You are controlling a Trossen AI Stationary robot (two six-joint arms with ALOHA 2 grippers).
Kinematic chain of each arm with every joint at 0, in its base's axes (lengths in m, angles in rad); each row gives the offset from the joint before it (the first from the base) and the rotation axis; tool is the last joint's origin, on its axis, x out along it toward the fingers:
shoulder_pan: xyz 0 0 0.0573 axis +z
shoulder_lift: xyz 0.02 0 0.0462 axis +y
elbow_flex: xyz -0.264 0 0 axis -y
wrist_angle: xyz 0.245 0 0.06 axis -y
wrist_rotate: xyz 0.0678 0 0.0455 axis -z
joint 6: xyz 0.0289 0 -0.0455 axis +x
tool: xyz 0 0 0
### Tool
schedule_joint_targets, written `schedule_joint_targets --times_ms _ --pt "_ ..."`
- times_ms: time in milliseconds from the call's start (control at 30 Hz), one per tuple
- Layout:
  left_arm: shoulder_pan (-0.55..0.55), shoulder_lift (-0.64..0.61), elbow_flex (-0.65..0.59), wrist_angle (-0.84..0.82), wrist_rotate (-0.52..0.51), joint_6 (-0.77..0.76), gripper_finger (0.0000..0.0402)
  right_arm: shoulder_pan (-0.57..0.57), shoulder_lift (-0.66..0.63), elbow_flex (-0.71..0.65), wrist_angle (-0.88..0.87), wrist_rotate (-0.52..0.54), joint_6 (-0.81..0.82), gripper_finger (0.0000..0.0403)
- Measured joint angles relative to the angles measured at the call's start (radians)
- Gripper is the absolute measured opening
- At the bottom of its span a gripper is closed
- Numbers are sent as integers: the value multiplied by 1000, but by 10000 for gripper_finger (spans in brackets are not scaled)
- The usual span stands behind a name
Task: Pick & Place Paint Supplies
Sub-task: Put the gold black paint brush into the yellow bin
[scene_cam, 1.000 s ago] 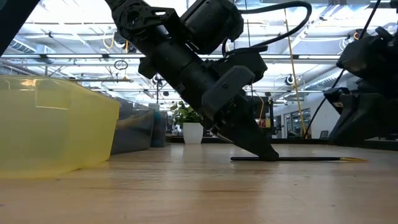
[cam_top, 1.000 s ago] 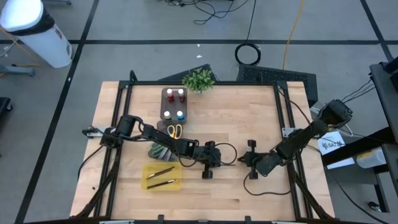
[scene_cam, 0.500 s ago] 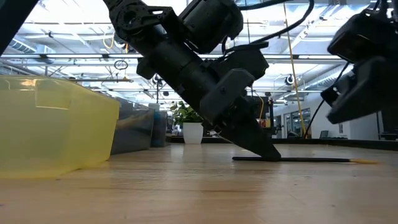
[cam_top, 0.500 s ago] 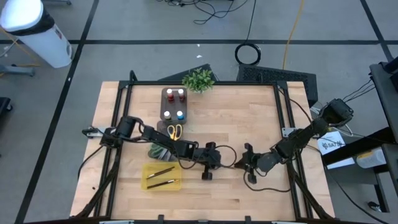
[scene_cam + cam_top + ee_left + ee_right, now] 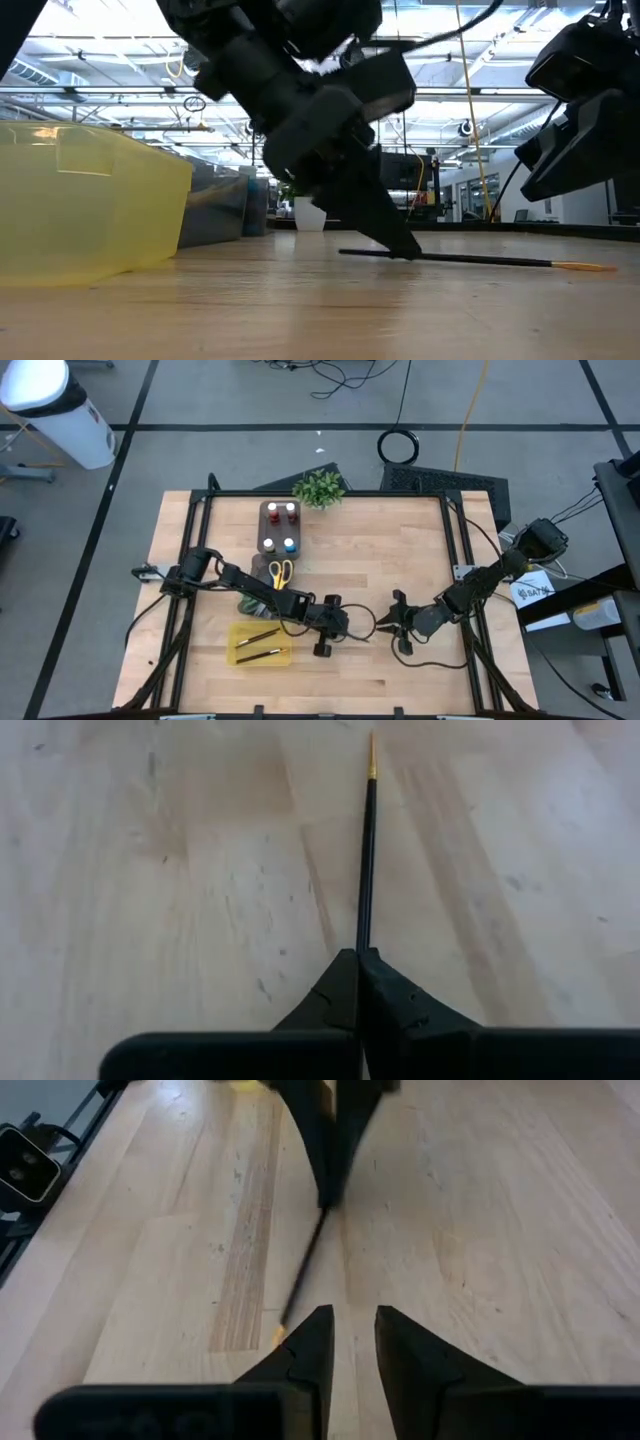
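The wooden surface [image 5: 420,550] is carrying everything, and places below are given relative to the yellow tray [image 5: 261,643].

The yellow tray is lying near the front-left part of the surface and is already holding two thin brushes [image 5: 262,645]. Behind it, the dark grey organiser tray [image 5: 281,528] is holding red- and blue-capped paint bottles [image 5: 282,528], with yellow-handled scissors [image 5: 282,571] lying between the two trays.

The left arm is reaching across just behind the yellow tray; the left gripper [image 5: 335,622] is sitting just off the tray's right side, its jaws clamped on the dark end of a thin dark brush [image 5: 366,850]. The brush is lying low along the surface, its yellow tip pointing away from the tray.

The right gripper [image 5: 346,1342] is waiting farther from the tray, near the brush's yellow tip, with its jaws parted and holding nothing.

Compared with a second ago, the right jaws have been opening, while the left gripper has been lifting the brush. Judged from this, the left gripper has picked the brush up from the surface, and placing a third brush in the yellow tray is the step in hand.
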Motion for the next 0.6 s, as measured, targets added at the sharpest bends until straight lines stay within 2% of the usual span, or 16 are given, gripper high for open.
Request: schedule_joint_targets --times_ms 367,600 --pt "-39 -114 3 -70 -78 32 0 1 0 0 -12 0 3 68" --pt "-90 -247 3 -300 -170 4 0 2 0 0 -18 -27 4 64"
